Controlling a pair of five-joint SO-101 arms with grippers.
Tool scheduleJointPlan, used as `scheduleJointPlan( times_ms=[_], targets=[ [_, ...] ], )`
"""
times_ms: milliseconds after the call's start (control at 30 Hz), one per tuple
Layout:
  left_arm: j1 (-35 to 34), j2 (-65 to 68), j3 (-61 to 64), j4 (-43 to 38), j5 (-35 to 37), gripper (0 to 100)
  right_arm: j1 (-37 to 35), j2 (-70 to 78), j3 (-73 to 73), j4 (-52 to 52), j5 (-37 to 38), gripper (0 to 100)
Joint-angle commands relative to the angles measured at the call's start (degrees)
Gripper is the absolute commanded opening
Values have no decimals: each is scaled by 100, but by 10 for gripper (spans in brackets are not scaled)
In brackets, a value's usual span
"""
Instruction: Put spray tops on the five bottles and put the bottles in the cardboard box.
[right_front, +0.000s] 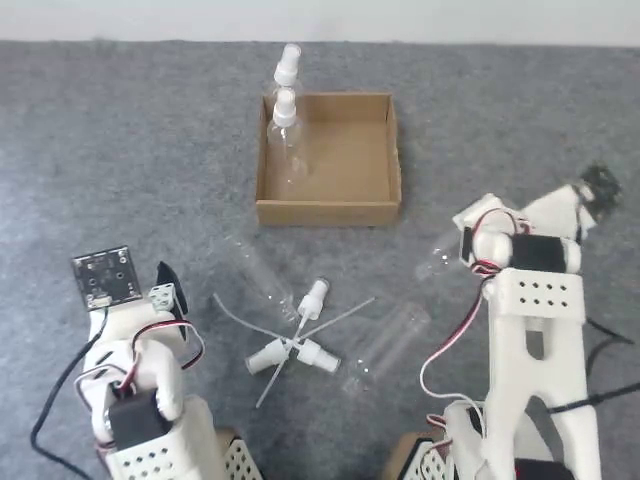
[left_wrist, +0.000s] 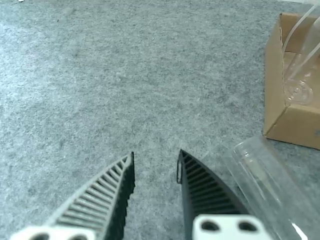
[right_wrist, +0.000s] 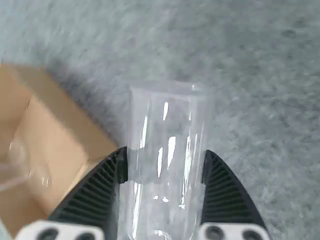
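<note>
The cardboard box (right_front: 383, 205) stands at the back centre. Two clear bottles with white spray tops (right_front: 285, 140) stand at its left side, one behind the other. Three loose spray tops (right_front: 313, 297) with long tubes lie in the middle of the carpet. Bare clear bottles lie at either side of them, one (right_front: 250, 265) on the left and one (right_front: 385, 345) on the right. My right gripper (right_wrist: 165, 151) is shut on a third bare bottle (right_wrist: 165, 120) near the box's front right corner (right_front: 437, 258). My left gripper (left_wrist: 156, 155) is open over bare carpet, beside a bare bottle (left_wrist: 270, 185).
Grey carpet covers the whole table. The box's corner (left_wrist: 285, 115) is ahead and to the side of my left gripper. The right arm's white frame (right_front: 535, 340) rises at the front right, with cables (right_front: 450, 350) hanging near the loose bottle.
</note>
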Motion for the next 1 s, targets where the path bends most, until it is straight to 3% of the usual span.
scheduleJointPlan(
  times_ms=[0, 133, 333, 533, 967],
  targets=[
    [-18, -62, -48, -123, -35, 132, 418, -215, 281, -664, -176, 80],
    [-18, -62, -48, -123, -35, 132, 725, -215, 730, -1288, -167, 84],
    [-18, -62, -48, -123, -35, 132, 857, -215, 949, -1376, -79, 91],
    [-18, -62, -48, -123, -35, 132, 629, -207, 1002, -1209, 18, 236],
    [-18, -62, -40, -123, -35, 133, 400, -286, 941, -1103, 334, 240]
  ],
)
